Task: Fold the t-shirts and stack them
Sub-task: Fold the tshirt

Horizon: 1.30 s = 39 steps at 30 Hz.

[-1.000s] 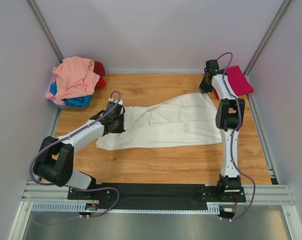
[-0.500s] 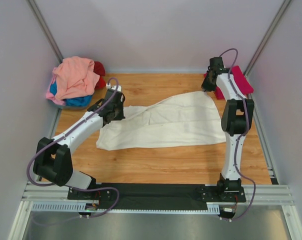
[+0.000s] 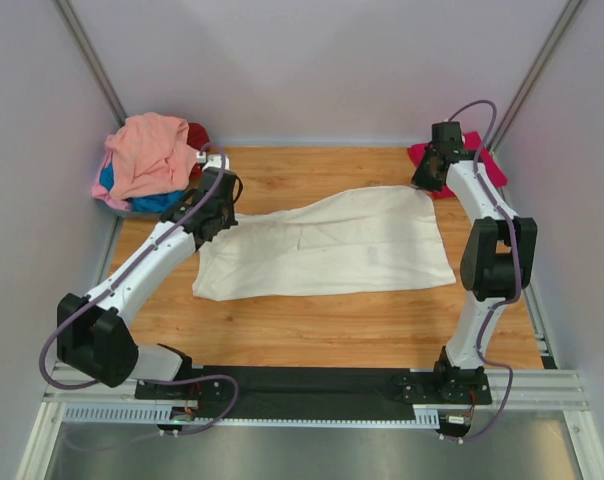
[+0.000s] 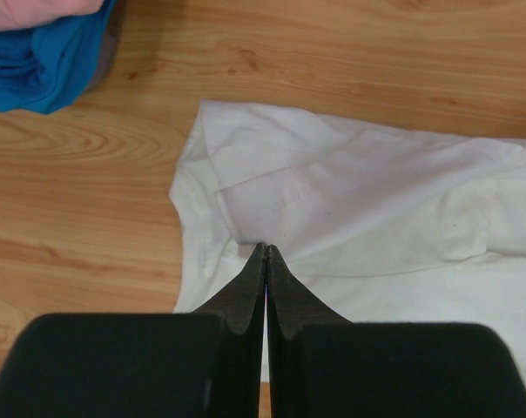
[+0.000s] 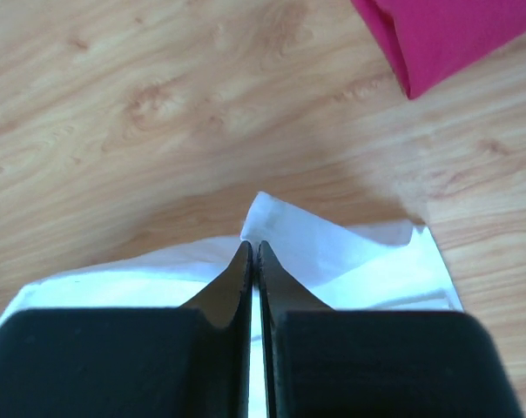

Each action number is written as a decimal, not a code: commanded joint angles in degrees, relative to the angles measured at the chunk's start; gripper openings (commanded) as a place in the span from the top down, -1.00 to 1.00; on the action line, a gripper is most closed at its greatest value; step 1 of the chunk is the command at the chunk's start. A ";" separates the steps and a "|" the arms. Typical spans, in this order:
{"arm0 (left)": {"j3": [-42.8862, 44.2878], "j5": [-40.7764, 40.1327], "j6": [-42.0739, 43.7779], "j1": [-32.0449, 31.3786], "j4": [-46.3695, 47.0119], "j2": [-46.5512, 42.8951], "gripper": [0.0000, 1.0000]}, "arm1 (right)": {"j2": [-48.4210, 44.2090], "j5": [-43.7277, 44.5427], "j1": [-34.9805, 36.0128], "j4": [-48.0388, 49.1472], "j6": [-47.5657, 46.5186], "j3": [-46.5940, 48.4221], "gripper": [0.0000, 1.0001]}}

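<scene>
Left claw (image 4: pixel 265 252), right claw (image 5: pixel 255 248) spread wider apart, each pinching cream-white cloth t-shirt (image 3: pixel 332 245), now pulled flatter on wooden surface (image 3: pixel 332 330).

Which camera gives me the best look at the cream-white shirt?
The top external view: the whole cream-white shirt lies spread across the table there. The left wrist view shows only its creased end by the left claw; the right wrist view, just a corner at the right claw.
</scene>
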 commanded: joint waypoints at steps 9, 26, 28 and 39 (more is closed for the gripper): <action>-1.15 -6.06 -0.32 -0.66 -4.36 -8.14 1.00 | -7.61 1.10 -0.77 4.75 1.11 -13.10 0.99; -9.94 -9.23 -5.68 -3.65 -6.28 -8.14 1.00 | -20.00 7.25 -0.77 7.30 2.69 -30.76 0.99; -10.90 -8.62 -8.23 -3.92 -7.78 -8.32 1.00 | -20.36 8.13 -2.43 7.56 4.26 -32.79 0.99; -20.13 -6.07 -13.51 -5.50 -9.20 -21.84 -0.13 | -30.28 9.10 -7.63 11.78 9.90 -40.63 -0.68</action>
